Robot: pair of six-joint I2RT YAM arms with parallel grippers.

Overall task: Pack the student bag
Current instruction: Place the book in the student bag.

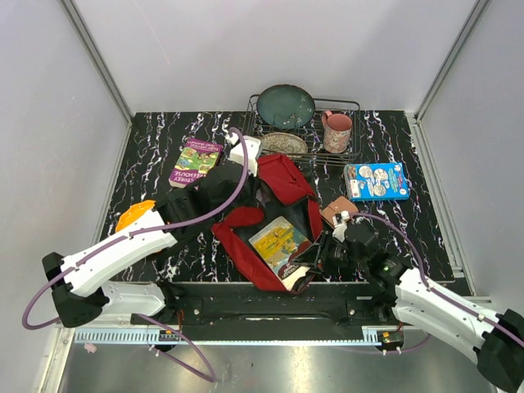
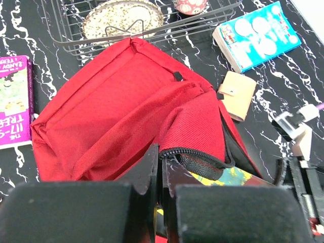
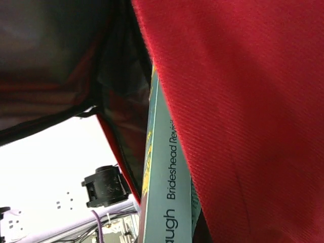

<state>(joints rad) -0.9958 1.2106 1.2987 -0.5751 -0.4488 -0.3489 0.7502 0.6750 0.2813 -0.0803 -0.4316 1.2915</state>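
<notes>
White arms [image 1: 115, 254] with black joints carry purple cables [image 1: 221, 205].

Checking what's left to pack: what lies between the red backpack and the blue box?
A small tan wallet, lying between the red backpack and the blue box; clearest in the left wrist view.

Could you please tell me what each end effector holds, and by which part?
The left end effector pinches the student bag at its zipper rim; the right end effector seems to grip the book by its edge.
</notes>
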